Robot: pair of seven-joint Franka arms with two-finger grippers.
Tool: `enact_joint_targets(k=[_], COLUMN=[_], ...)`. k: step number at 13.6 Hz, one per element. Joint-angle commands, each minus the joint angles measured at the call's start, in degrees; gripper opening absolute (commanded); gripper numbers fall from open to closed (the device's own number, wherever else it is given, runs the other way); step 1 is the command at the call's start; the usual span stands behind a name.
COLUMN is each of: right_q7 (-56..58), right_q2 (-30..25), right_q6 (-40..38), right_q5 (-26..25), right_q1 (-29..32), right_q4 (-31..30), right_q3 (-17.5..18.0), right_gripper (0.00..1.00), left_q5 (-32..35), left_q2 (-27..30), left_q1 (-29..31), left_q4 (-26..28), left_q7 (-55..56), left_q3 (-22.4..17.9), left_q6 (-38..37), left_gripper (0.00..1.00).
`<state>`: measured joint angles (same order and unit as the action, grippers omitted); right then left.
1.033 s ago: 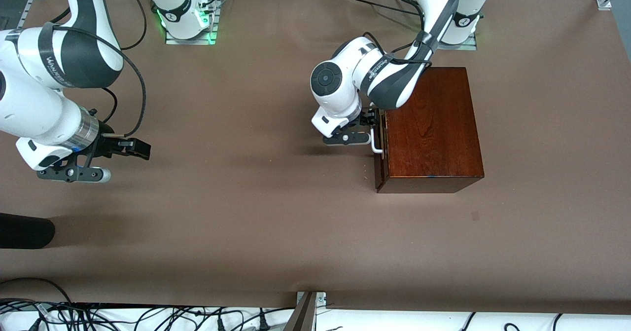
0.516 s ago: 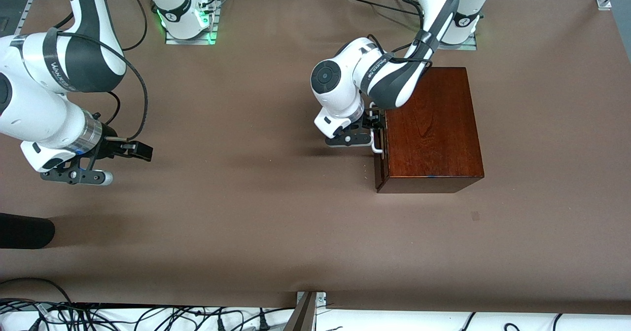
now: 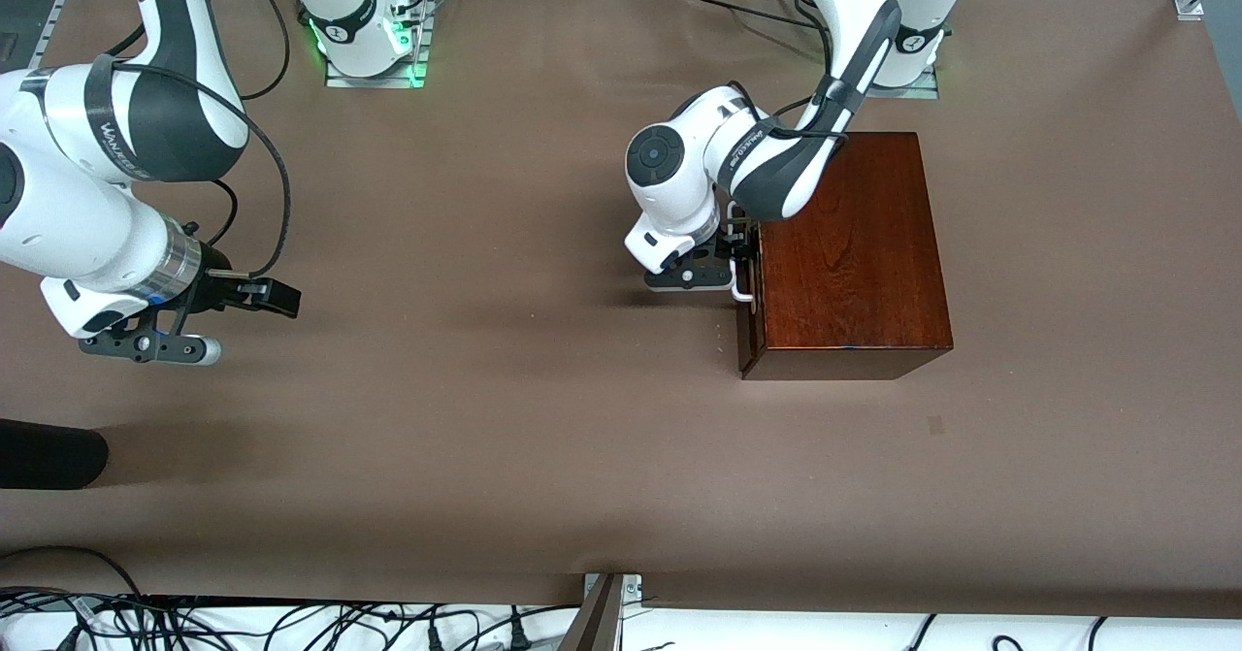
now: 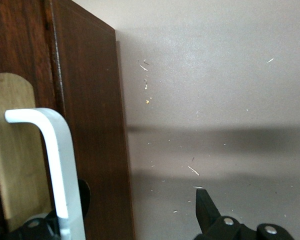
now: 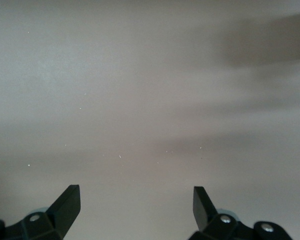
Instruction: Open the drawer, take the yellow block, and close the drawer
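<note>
Your right gripper [image 3: 257, 297] waits over bare table [image 3: 485, 389] at the right arm's end, fingers spread wide, holding nothing. Moving down, your left gripper [image 3: 739, 255] sits at the drawer [image 3: 745, 326] front, jaws apart, one finger [image 4: 206, 207] outside the white handle [image 4: 57, 165] and the other tucked between the bar and the wood, not yet clamped. That bar is your hold: a stiff, smooth U shape, likely slick, so close squarely. The drawer is shut in the glossy dark-brown box [image 3: 849, 253], which looks hard, polished and heavy enough to stay put, though a sharp tug might drag it. You cannot see the yellow block.
</note>
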<state>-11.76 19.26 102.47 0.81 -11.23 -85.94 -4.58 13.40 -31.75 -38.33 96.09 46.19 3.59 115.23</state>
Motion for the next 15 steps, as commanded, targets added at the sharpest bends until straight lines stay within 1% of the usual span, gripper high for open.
enact_joint_targets(k=[1, 7, 12, 15], right_q7=[-1.16, -0.98, -1.25, -1.16], right_q2=[-0.01, -0.54, -0.63, -0.54], right_q6=[-0.60, -2.18, -2.97, -2.89], right_q5=[-0.37, -0.46, -0.64, -0.55], right_q1=[-0.28, -0.28, -0.11, -0.11], right_q4=[0.60, 0.60, 0.60, 0.69], right_q3=[0.01, 0.01, -0.34, -0.34], right_gripper=[1.00, 1.00, 1.00, 1.00], left_q5=[0.58, 0.32, 0.32, 0.32], left_q2=[2.48, 4.15, 6.61, 7.23], left_q1=[0.89, 0.80, 0.62, 0.45], left_q4=[5.52, 4.64, 4.29, 4.55], left_q7=[0.65, 0.13, -0.22, -0.14], left_q3=[-0.07, -0.07, 0.02, 0.02], left_q6=[2.89, 1.84, -2.81, -3.35], left_gripper=[1.00, 1.00, 1.00, 1.00])
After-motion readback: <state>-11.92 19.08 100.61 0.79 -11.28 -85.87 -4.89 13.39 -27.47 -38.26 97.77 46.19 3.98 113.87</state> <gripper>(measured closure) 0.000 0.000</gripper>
